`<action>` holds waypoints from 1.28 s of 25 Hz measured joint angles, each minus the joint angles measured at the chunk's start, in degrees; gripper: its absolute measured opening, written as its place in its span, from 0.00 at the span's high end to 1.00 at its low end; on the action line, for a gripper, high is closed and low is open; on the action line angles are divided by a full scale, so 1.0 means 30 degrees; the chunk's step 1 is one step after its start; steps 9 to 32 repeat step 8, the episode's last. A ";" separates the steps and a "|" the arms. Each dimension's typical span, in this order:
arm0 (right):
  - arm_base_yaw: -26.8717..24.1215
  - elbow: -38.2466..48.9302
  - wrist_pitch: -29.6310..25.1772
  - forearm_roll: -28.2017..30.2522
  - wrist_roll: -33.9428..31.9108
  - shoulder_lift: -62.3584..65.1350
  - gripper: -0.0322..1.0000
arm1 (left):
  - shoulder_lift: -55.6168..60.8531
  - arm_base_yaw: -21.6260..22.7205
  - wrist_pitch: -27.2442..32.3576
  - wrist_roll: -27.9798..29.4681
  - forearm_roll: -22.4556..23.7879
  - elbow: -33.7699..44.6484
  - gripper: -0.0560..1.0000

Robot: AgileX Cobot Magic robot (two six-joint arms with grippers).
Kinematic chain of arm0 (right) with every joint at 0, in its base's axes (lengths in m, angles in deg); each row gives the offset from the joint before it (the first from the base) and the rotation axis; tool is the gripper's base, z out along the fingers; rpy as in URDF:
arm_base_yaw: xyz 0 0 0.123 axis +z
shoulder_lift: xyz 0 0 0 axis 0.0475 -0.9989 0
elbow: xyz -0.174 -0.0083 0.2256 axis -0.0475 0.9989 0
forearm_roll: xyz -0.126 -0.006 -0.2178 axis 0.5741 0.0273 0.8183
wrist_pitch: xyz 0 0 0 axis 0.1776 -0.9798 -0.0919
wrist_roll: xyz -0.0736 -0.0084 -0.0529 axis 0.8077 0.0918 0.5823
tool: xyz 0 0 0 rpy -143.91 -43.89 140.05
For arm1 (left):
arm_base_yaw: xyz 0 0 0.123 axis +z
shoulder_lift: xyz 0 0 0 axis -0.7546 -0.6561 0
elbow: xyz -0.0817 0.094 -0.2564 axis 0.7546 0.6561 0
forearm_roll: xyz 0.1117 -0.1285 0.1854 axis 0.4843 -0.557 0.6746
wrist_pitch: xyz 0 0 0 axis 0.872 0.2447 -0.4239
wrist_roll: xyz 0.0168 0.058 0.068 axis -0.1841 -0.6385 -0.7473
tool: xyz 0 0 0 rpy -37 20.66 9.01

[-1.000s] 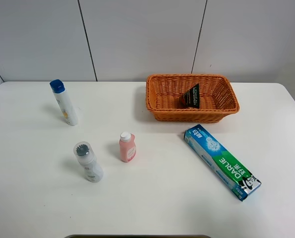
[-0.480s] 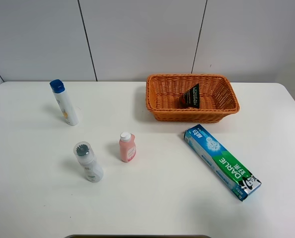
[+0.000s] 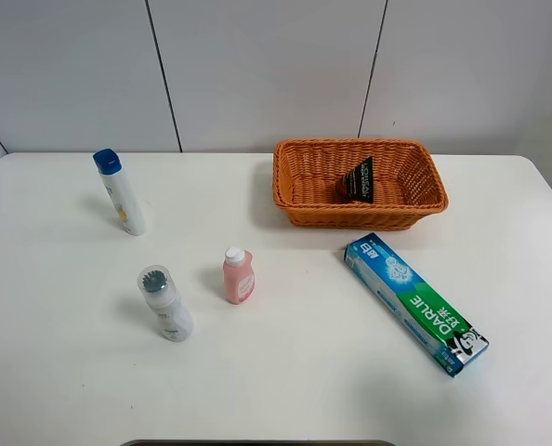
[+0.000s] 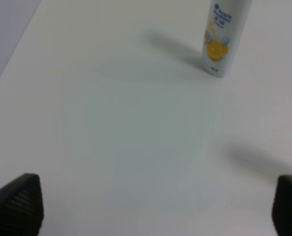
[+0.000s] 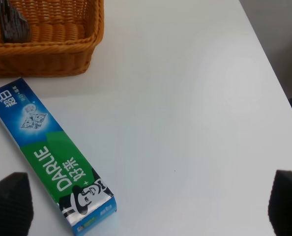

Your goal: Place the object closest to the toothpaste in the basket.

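Observation:
The toothpaste box (image 3: 415,303), blue and green with "DARLIE" on it, lies flat on the white table at the right; it also shows in the right wrist view (image 5: 50,155). The orange wicker basket (image 3: 295,190) stands behind it and holds a small dark packet (image 3: 359,179). A small pink bottle (image 3: 238,275) with a white cap stands left of the toothpaste. No gripper shows in the exterior high view. My left gripper (image 4: 158,206) is open over bare table. My right gripper (image 5: 148,206) is open, beside the toothpaste.
A white spray bottle with a blue cap (image 3: 121,192) stands at the back left and shows in the left wrist view (image 4: 224,37). A clear-capped white bottle (image 3: 164,303) stands left of the pink one. The table's right edge (image 5: 269,64) is close to my right gripper.

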 joint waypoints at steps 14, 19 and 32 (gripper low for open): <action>0.0000 0.0000 0.0000 0.0000 0.0000 0.0000 0.01 | 0.0000 0.0000 0.0000 0.0000 0.0000 0.0000 0.06; 0.0000 0.0000 0.0000 0.0000 0.0000 0.0000 0.01 | 0.0000 0.0000 0.0000 0.0000 0.0000 0.0000 0.06; 0.0000 0.0000 0.0000 0.0000 0.0000 0.0000 0.01 | 0.0000 0.0000 0.0000 0.0000 0.0000 0.0000 0.06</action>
